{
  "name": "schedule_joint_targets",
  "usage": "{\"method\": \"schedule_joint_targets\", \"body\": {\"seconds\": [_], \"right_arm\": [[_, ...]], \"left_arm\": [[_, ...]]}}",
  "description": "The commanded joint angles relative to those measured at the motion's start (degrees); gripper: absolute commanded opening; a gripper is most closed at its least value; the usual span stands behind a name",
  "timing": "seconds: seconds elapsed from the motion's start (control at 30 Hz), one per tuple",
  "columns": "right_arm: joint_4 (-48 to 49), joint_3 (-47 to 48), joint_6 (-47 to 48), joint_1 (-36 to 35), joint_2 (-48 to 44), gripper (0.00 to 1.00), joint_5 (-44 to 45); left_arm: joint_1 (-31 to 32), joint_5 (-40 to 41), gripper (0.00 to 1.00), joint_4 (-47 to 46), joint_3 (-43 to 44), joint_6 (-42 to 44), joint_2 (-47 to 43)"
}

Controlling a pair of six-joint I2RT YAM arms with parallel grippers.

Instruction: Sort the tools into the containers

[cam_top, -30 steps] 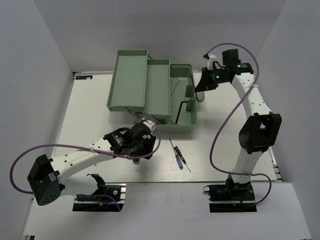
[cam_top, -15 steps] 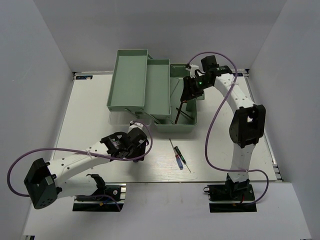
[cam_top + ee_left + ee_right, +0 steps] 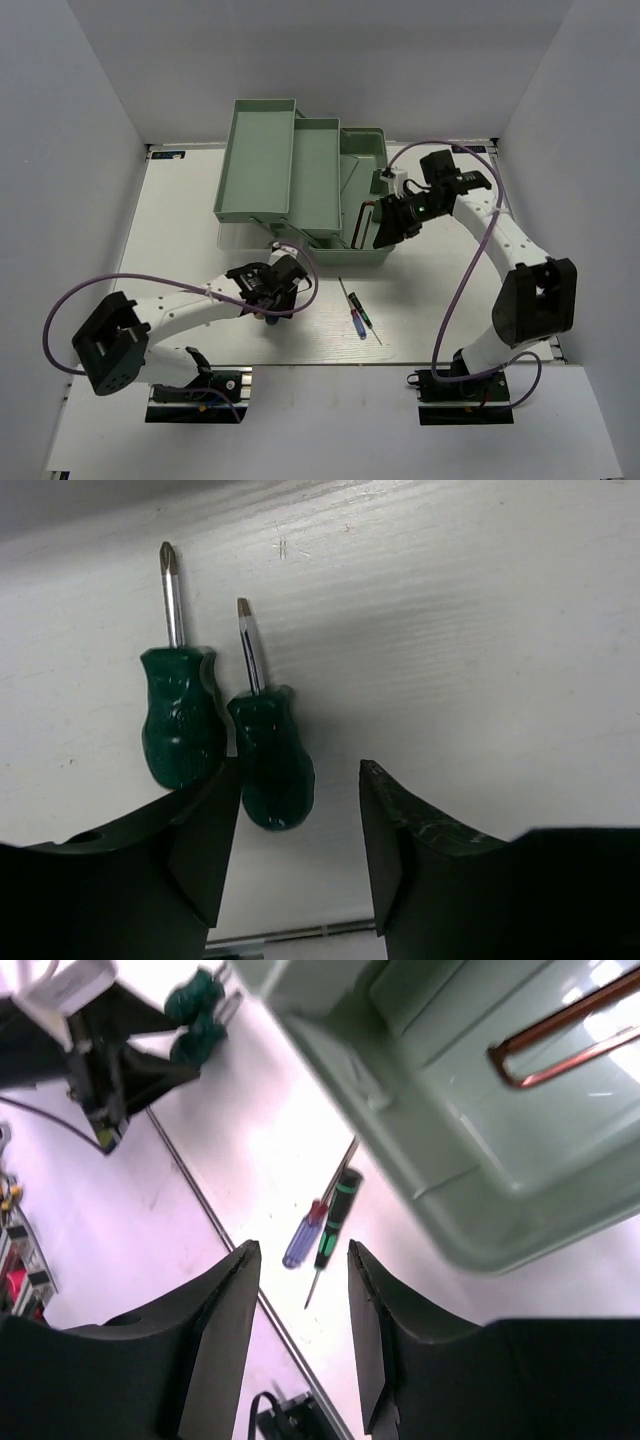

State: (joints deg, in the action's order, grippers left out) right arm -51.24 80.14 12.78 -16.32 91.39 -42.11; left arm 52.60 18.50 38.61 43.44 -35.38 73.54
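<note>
White tabletop [image 3: 175, 215] boxed in by pale walls [image 3: 90, 100]. Left fingers [image 3: 200, 830], parted and empty, sit low. Two green-handled screwdrivers [image 3: 270, 765] lie just ahead, with bare surface beyond. Right fingers [image 3: 225, 1320], parted and empty, hover beside the toolbox [image 3: 450, 1210] edge, with two precision screwdrivers [image 3: 320, 1230] below them.

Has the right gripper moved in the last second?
Yes. Seen from above, the right gripper came along the right side of the toolbox, from its far corner to its near corner.
</note>
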Motion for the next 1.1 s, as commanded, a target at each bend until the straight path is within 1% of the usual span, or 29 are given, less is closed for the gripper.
{"method": "schedule_joint_targets", "body": {"seconds": [0.0, 0.07, 0.17, 0.23, 0.27, 0.3, 0.5, 0.53, 0.63, 0.67, 0.73, 0.77, 0.83, 0.87, 0.9, 0.97, 1.0, 1.03, 1.07], "right_arm": [[1.06, -3.75, 3.39, 0.06, -2.62, 0.46, -1.93], [0.8, -4.99, 4.1, -0.55, -3.94, 0.46, -1.66], [1.5, -6.57, 4.36, -0.12, -5.61, 0.46, -1.14], [1.93, -7.45, 4.19, -0.12, -5.7, 0.46, -1.13], [1.59, -7.63, 4.1, 0.05, -5.88, 0.46, -1.05], [1.67, -7.8, 3.93, 0.14, -5.88, 0.46, -1.13], [2.29, -8.07, 2.96, -0.03, -6.05, 0.46, -1.4], [2.29, -8.07, 2.96, 0.06, -5.97, 0.46, -1.4], [0.97, -6.76, 4.53, 0.32, -6.23, 0.48, -1.84], [-1.12, -5.97, 5.32, 0.32, -6.4, 0.5, -2.36], [-2.54, -5.17, 8.73, 0.41, -7.19, 0.54, -2.8], [-4.55, -4.99, 10.06, 0.76, -7.63, 0.55, -3.15], [-5.62, -5.43, 14.19, 1.28, -9.2, 0.55, -4.38], [-6.23, -5.78, 15.77, 1.37, -9.74, 0.54, -4.65], [-6.15, -7.09, 16.14, 1.64, -10.96, 0.52, -4.82], [-5.89, -7.8, 16.75, 1.73, -11.67, 0.52, -5.44], [-6.15, -8.59, 17.02, 1.73, -12.03, 0.52, -5.79], [-6.24, -8.86, 16.93, 1.81, -12.29, 0.52, -5.88], [-6.32, -9.12, 16.93, 1.9, -12.47, 0.52, -5.97]], "left_arm": [[-0.3, 2.94, 0.6, -4.15, -1.34, 1.1, 1.78], [-0.83, 2.94, 0.6, -4.68, -1.34, 1.63, 4.06], [-0.83, 4.17, 0.58, -4.68, -1.34, 1.63, 6.61], [-0.83, 4.17, 0.54, -5.91, -1.86, 1.63, 6.62], [-0.83, 4.17, 0.52, -5.91, -1.87, 1.63, 6.62], [-0.83, 3.48, 0.45, -6.52, -1.87, 1.63, 7.14], [-0.83, 0.31, 0.3, -8.29, -2.4, 2.15, 7.67], [-0.31, 0.31, 0.22, -8.29, -2.4, 2.15, 7.67], [0.31, -4.33, 0.09, -9.07, 1.37, 5.48, 5.05], [1.01, -9.49, 0.08, -10.04, 3.99, 8.97, 1.47], [1.01, -13.03, 0.06, -11.36, 7.17, 11.11, -2.15], [1.01, -14.62, 0.02, -10.76, 11.71, 11.99, -3.39], [1.01, -15.24, 0.0, -7.16, 17.26, 14.27, -4.1], [1.01, -15.25, 0.0, -6.1, 22.77, 15.15, -4.1], [1.01, -14.73, 0.0, -3.92, 25.44, 16.64, -3.49], [0.14, -14.72, 0.0, -3.37, 31.41, 18.14, -1.39], [0.14, -13.33, 0.0, -3.37, 32.75, 19.11, -0.86], [0.14, -10.1, 0.0, -3.89, 35.11, 19.12, -0.16], [-0.39, -7.98, 0.0, -4.59, 36.18, 19.81, 1.94]]}}
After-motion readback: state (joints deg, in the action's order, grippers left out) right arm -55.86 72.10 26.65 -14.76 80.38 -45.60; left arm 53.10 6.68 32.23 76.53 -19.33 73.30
